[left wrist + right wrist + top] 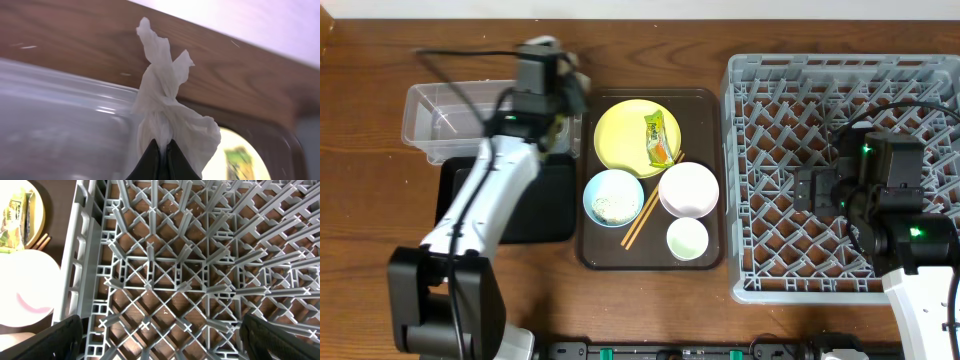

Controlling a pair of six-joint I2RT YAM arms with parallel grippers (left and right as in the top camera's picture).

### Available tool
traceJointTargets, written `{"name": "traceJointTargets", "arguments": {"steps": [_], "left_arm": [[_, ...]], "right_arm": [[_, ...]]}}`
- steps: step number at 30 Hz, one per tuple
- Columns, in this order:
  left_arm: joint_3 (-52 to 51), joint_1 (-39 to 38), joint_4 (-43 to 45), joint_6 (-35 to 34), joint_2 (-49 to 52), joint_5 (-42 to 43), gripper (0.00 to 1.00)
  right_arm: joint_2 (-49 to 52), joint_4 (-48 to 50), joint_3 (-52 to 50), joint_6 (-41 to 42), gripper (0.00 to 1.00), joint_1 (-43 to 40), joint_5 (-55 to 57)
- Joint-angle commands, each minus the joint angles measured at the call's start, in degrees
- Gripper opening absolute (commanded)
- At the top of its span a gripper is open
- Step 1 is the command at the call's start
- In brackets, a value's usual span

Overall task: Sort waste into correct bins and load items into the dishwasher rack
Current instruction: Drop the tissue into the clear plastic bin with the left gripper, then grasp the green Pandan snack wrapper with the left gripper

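Observation:
My left gripper point(567, 88) is shut on a crumpled white tissue point(165, 105), held above the right end of the clear tub point(445, 115); its fingertips point(162, 148) pinch the tissue's lower end. The black tray point(520, 205) lies in front of the tub. A green-and-yellow wrapper point(660, 137) lies on the yellow plate point(625, 135). The light-blue bowl point(613, 197) holds whitish bits. The white bowl point(689, 190), small cup point(687, 238) and chopsticks point(650, 210) sit beside it. My right gripper point(160, 335) is open and empty above the grey rack point(840, 90).
The dishes all sit on a brown serving tray point(720, 180) between the bins and the rack. The right wrist view shows the rack's upright pegs point(165, 275), with the white bowl point(25, 290) and yellow plate point(37, 205) beyond its left wall.

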Motion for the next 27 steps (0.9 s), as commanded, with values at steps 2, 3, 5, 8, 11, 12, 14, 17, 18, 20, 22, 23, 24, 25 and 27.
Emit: {"name": "traceJointTargets", "arguments": {"steps": [2,3,5,8,11,12,14,17,18,20,22,23,24,25,27], "left_arm": [[0.39,4.26,-3.1,-5.79,1.97,-2.47,0.07],[0.39,4.87,-4.09,-5.77,2.49,-3.34,0.08],[0.39,5.88,-6.36,-5.75,3.45,-4.7,0.16],[0.39,6.27,-7.08,-5.38,3.82,-4.7,0.43],[0.42,5.95,-5.66,-1.64,2.29,-2.1,0.54],[0.42,5.66,-5.29,-0.87,1.68,-1.16,0.55],[0.42,4.5,-3.96,2.16,0.09,3.32,0.56],[0.42,2.32,-2.45,6.56,-0.42,11.1,0.56],[0.39,1.05,-2.36,7.3,-0.22,13.35,0.57],[0.39,-1.31,-2.64,7.63,0.63,14.36,0.58],[0.39,-3.45,-2.58,7.67,1.9,14.36,0.58],[0.39,-4.5,-2.56,7.65,2.67,14.36,0.58],[0.39,-5.84,-2.56,7.65,3.74,14.36,0.58],[0.39,-6.75,-2.54,7.63,4.66,14.36,0.58],[0.39,-8.7,-2.38,7.63,6.8,14.36,0.58]], "right_arm": [[0.02,-0.07,1.14,-0.44,0.99,0.31,0.52],[0.02,-0.07,1.14,-0.46,0.99,0.31,0.52],[0.02,-0.04,1.14,-0.44,0.99,0.31,0.52],[0.02,-0.07,1.14,-0.44,0.99,0.31,0.52],[0.02,-0.04,1.14,-0.46,0.99,0.31,0.52],[0.0,-0.04,1.14,-0.46,0.99,0.31,0.52],[0.02,-0.02,1.14,-0.46,0.99,0.31,0.52],[0.02,-0.02,1.14,-0.44,0.99,0.31,0.52],[0.02,0.0,1.14,-0.44,0.99,0.31,0.52],[0.02,0.07,1.14,-0.44,0.99,0.31,0.52],[0.02,0.13,1.14,-0.44,0.99,0.31,0.52],[0.02,0.13,1.14,-0.44,0.99,0.31,0.52],[0.02,0.11,1.14,-0.44,0.99,0.31,0.52],[0.02,0.11,1.14,-0.44,0.99,0.31,0.52],[0.02,0.11,1.14,-0.44,0.99,0.31,0.52]]}}
